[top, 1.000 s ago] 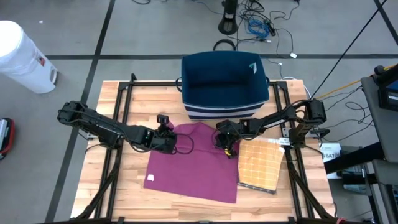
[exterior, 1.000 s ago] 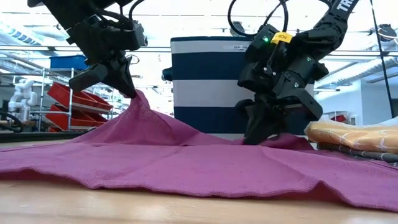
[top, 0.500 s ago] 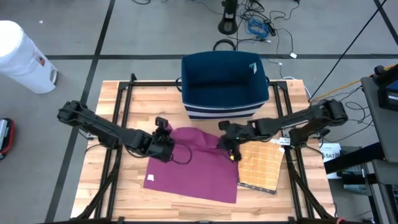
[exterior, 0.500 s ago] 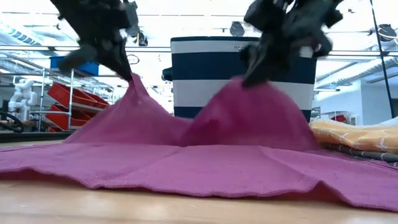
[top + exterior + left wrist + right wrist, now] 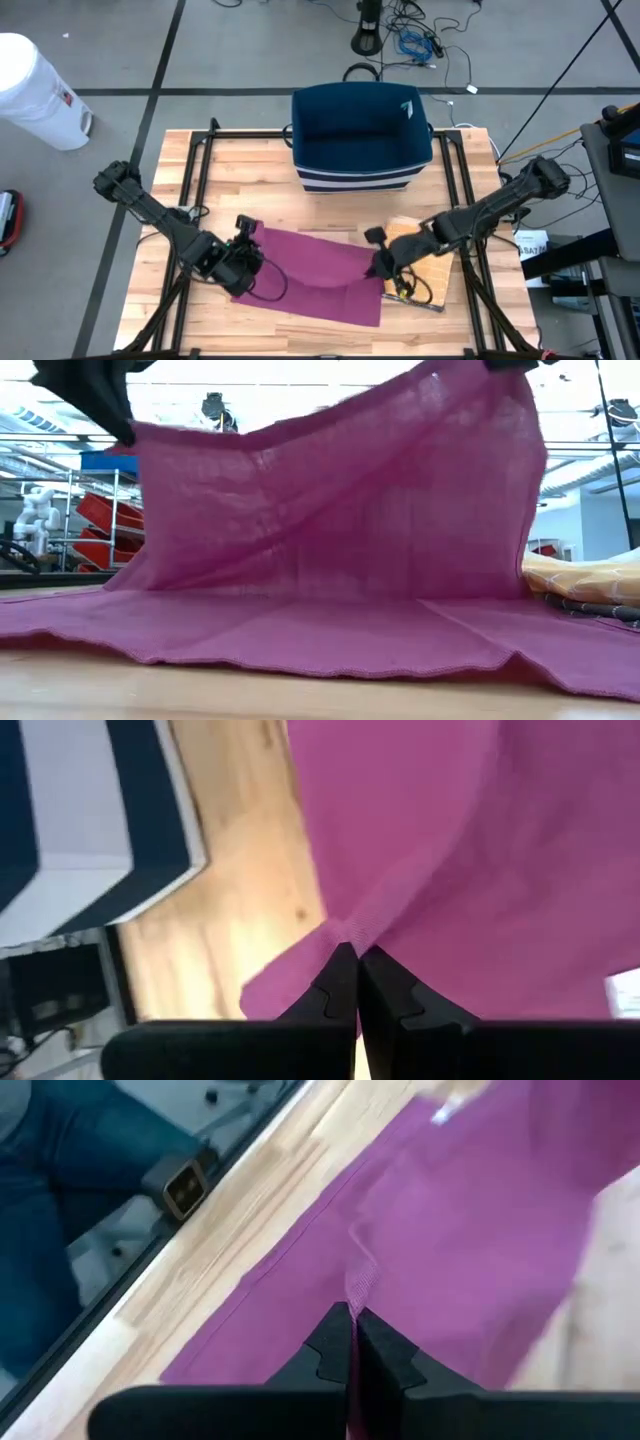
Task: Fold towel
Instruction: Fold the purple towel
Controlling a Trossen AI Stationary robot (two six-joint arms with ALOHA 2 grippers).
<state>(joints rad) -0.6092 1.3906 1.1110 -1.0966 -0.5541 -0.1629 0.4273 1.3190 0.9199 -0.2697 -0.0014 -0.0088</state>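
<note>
We hold the magenta towel (image 5: 310, 275) by its two far corners, lifted off the wooden worktop (image 5: 250, 160) and carried toward the near edge; the left end effector (image 5: 240, 262) is clamped shut on one corner, the right end effector (image 5: 385, 262) is clamped shut on the other, and each wrist view shows a pinch of cloth between closed fingers (image 5: 345, 985); the near half of the towel lies flat on the worktop, the raised half hangs as a sheet between our two arms in the low view. To do this fold well, we judge that both end effectors should travel level and at one pace, so the top hem stays taut and straight; we should keep the cloth stretched enough to avoid a sag in the middle, then lower the held corners onto the near corners and let go only once the edges line up. On the right, the folded yellow cloth (image 5: 425, 265) lies just beside the towel; we should keep clear of it; the navy bin (image 5: 362, 135) stands well apart at the back.
</note>
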